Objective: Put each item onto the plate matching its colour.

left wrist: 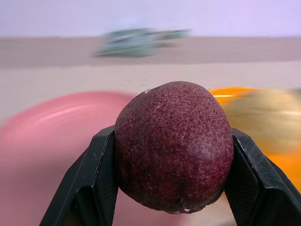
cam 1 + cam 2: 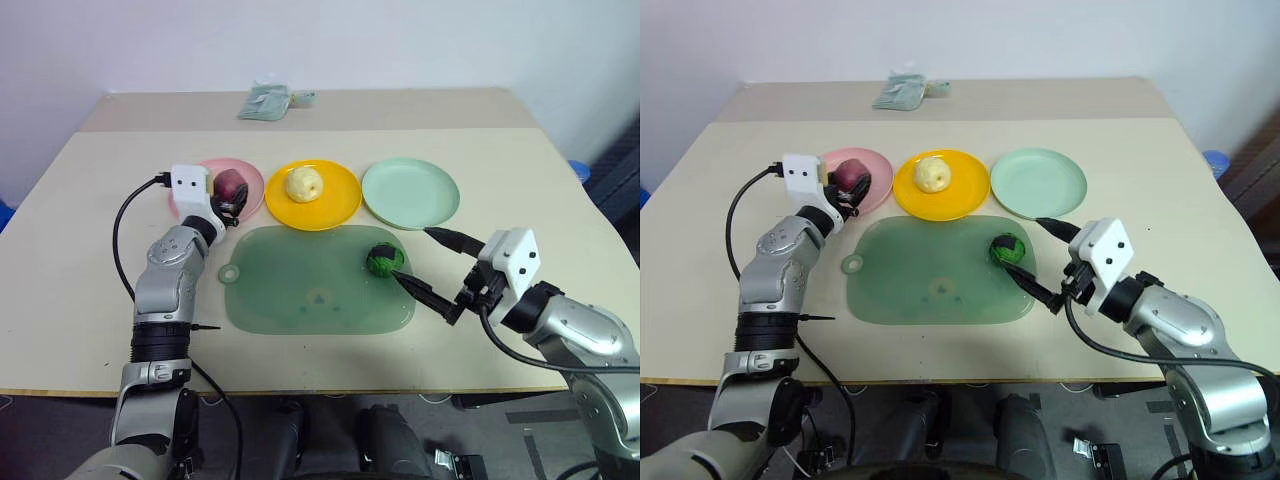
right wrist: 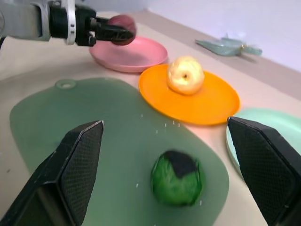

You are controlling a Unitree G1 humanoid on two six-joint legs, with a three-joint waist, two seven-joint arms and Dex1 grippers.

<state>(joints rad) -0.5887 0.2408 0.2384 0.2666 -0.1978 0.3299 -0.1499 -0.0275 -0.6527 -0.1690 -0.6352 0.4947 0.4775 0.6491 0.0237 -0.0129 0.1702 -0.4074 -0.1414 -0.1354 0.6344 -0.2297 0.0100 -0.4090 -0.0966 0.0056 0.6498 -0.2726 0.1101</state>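
Your left gripper is clamping the maroon item across its middle, over the pink plate. It's looking light, firm, faintly textured. Your right gripper is spread wide by the green item on the tray.

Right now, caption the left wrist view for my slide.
Left gripper clamps the dark red item above the pink plate.
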